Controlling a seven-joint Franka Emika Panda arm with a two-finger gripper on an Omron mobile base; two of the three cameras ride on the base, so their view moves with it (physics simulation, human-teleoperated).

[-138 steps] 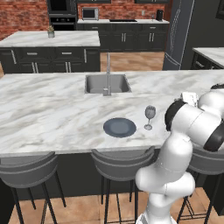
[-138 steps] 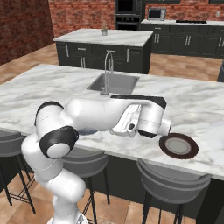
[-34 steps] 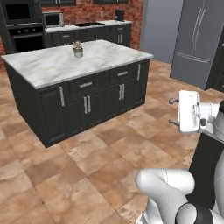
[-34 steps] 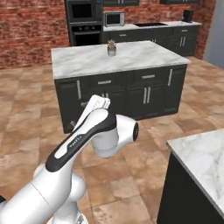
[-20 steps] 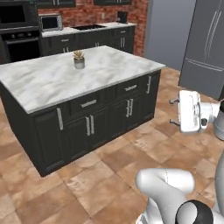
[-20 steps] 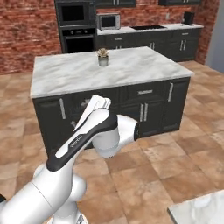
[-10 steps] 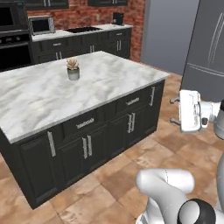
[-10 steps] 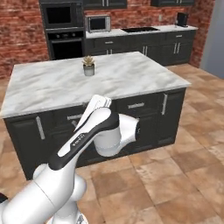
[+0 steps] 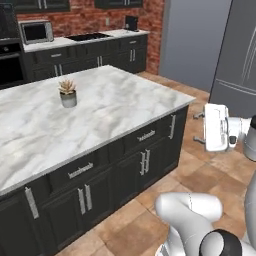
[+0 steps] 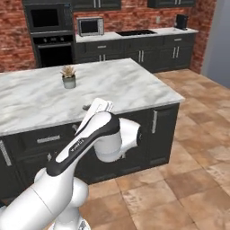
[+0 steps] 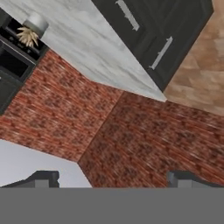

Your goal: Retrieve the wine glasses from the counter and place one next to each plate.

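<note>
Here, my gripper (image 9: 200, 127) at frame right — spread wide, empty — potted plant (image 9: 67, 93) upper left on island tabletop (image 9: 115, 107).

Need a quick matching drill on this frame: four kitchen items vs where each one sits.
Items:
1. potted plant
2. microwave
3. cooktop
4. fridge

Places:
A. set into the back counter
B. on the island
C. far right, beside the grey wall
D. left end of the back counter, by the brick wall

Pairs: 1-B, 2-D, 3-A, 4-C
</note>
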